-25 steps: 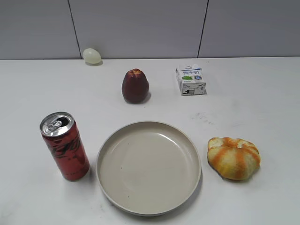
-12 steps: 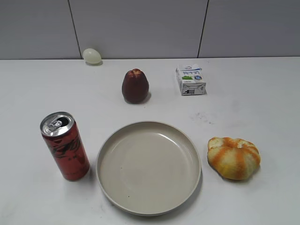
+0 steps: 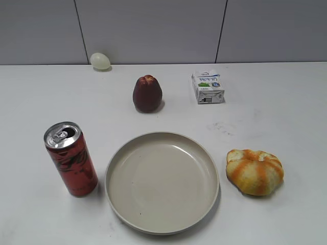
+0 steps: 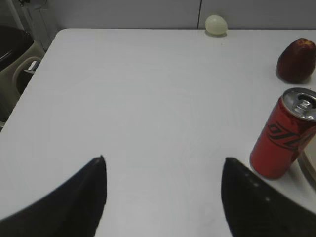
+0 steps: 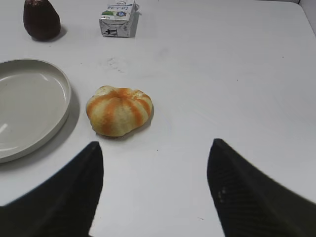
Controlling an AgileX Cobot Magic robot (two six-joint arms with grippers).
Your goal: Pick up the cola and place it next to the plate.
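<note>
The cola point(image 3: 70, 159), a tall slim red aluminium can with black script lettering and a silver pull-tab top, stands upright on the white worktop point(image 3: 286, 112). Its tab opening appears dark. It sits just beside the left rim of the plate point(image 3: 162, 182), a large round shallow beige-cream dish with a raised rim; whether the two touch cannot be told. In the left wrist view the can point(image 4: 284, 134) stands at the right edge, with the plate's rim just beyond it.

Left end effector point(image 4: 163, 195): two dark fingers spread wide, holding nothing, touching nothing, bare worktop between them; the can lies to its right, apart.

Right end effector point(image 5: 155, 190): fingers likewise spread wide, unloaded. An orange-and-yellow ribbed pumpkin-shaped item point(image 5: 119, 110) lies ahead of it, apart, near the plate's right rim.

Further back: a dark red pear-shaped fruit point(image 3: 147, 94), a small white milk carton point(image 3: 208, 87), a pale egg-shaped object point(image 3: 100, 60).
</note>
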